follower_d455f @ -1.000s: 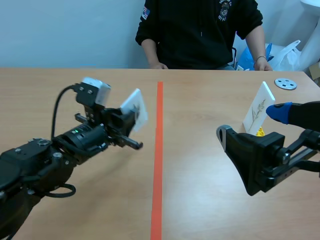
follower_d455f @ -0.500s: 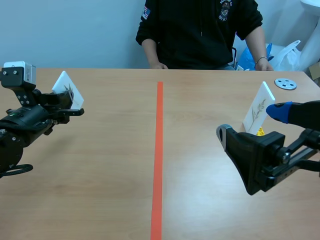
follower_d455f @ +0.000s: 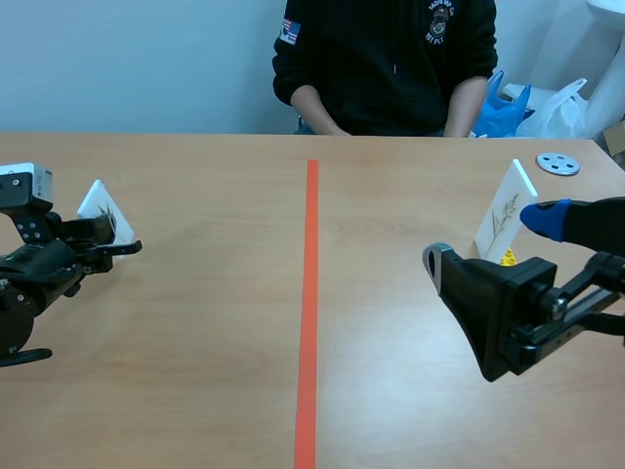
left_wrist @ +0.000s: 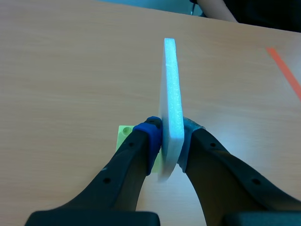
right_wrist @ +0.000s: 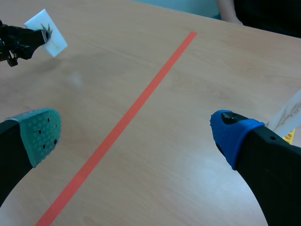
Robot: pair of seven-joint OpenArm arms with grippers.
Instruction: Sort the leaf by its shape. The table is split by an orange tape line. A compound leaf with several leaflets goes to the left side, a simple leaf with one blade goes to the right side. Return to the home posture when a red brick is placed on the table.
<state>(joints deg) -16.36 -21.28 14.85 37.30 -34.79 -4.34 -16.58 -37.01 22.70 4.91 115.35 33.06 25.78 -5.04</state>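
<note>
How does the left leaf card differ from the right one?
The left card is clamped in the left arm's jaws; the right card stands free on a yellow base. The left card is left of the tape, the right card right of it. Both are white.

You are looking at a white card (left_wrist: 170,108) carrying a dark leaf print (right_wrist: 46,28), its base (left_wrist: 123,135) showing pale green. The left gripper (left_wrist: 169,135) is wearing a blue pad (left_wrist: 149,131); the right gripper (right_wrist: 136,131) is showing a teal dotted pad (right_wrist: 41,134). An orange tape line (follower_d455f: 309,293) is crossing the light wood-grain table (follower_d455f: 215,322). The second card (follower_d455f: 505,217) is showing white with a brownish sprig.
</note>
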